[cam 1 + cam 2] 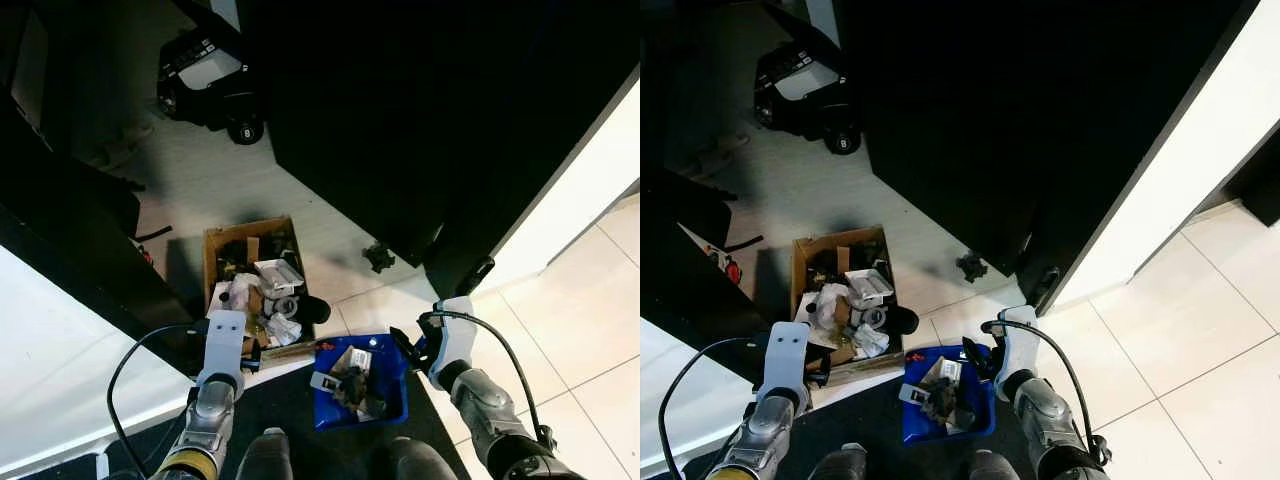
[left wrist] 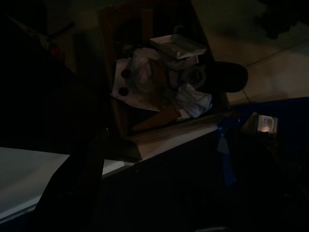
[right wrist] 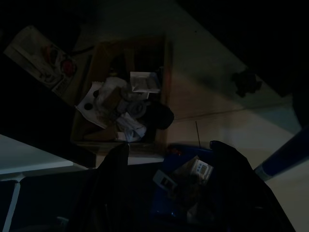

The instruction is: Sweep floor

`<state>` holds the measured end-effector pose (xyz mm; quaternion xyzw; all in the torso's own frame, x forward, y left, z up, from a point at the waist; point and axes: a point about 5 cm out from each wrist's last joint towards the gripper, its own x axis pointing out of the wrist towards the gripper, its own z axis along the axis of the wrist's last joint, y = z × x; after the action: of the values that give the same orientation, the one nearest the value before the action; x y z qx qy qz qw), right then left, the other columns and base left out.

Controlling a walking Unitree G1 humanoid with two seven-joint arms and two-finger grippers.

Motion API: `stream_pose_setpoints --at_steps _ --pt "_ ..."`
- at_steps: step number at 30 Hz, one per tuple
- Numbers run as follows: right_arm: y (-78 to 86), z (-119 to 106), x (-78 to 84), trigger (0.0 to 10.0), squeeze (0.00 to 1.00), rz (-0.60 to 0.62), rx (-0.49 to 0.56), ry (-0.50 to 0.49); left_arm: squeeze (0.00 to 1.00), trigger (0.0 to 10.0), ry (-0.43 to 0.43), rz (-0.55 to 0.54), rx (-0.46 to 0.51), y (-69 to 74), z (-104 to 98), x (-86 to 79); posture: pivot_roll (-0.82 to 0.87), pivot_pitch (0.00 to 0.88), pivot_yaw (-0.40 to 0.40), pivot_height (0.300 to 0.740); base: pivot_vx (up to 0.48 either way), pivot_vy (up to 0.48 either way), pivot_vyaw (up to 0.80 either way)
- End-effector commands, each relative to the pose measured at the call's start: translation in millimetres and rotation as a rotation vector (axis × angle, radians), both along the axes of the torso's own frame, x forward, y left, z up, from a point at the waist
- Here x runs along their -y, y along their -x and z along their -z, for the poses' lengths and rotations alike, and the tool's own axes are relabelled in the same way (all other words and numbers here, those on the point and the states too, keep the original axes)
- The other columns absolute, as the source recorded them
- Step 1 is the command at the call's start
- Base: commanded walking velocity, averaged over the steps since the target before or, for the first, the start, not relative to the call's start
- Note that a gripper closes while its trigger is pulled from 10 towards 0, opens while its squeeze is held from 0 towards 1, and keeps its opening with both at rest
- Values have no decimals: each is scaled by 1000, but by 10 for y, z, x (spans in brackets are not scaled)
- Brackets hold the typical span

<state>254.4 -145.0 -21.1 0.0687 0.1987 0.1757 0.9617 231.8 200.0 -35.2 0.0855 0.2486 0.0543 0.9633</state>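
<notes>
A blue dustpan (image 1: 362, 385) full of scraps, paper and dark bits sits low in front of me, above a dark mat. My right gripper (image 1: 408, 350) is in line with the pan's right rear corner, held well above it. In the right wrist view the pan (image 3: 186, 186) lies straight ahead, with a blue bar (image 3: 285, 154) beside it. My left gripper (image 1: 252, 357) is beside the near edge of an open cardboard box (image 1: 212, 262) stuffed with rubbish. A small dark clump of debris (image 1: 378, 257) lies on the pale floor beyond the pan.
A large black cabinet or door (image 1: 420, 120) looms ahead on the right, and dark furniture (image 1: 70, 230) on the left. A black toy car (image 1: 205, 75) stands far back. White wall panels (image 1: 60, 340) flank me, and pale tiles (image 1: 590, 320) spread to the right.
</notes>
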Motion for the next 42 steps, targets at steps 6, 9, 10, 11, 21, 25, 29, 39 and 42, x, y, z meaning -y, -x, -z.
stream_pose_setpoints --at_steps 6,9,10,11,21,25,29,39,42 --pt "50 31 32 10000 0 17 -8 -12 0 10000 3 11 -4 53 27 2 -61 73 -3 740 0 0 0" --pt "53 33 45 10000 0 20 -10 -14 0 10000 6 21 -10 56 35 20 -59 70 0 740 0 0 0" --pt "54 35 52 10000 0 25 -10 -14 0 10000 7 26 -13 57 39 28 -59 70 0 740 0 0 0" --pt "55 36 57 10000 0 27 -11 -14 0 10000 8 30 -14 58 41 32 -59 70 0 740 0 0 0" --pt "11 3 59 10000 0 33 -2 -22 0 10000 9 26 1 13 6 29 -53 110 -12 740 0 0 0" --pt "-17 -14 48 10000 0 14 -4 -22 0 10000 9 15 11 -14 -15 21 -59 117 -11 740 0 0 0" --pt "-24 -18 59 10000 0 23 -2 -22 0 10000 6 21 11 -21 -18 29 -55 128 -20 740 0 0 0" --pt "-49 -32 32 10000 0 22 0 -17 0 10000 -4 25 9 -46 -32 5 -55 136 -16 740 0 0 0" --pt "-48 -28 26 10000 0 33 -1 -15 0 10000 -7 35 3 -47 -30 2 -57 145 -25 740 0 0 0"
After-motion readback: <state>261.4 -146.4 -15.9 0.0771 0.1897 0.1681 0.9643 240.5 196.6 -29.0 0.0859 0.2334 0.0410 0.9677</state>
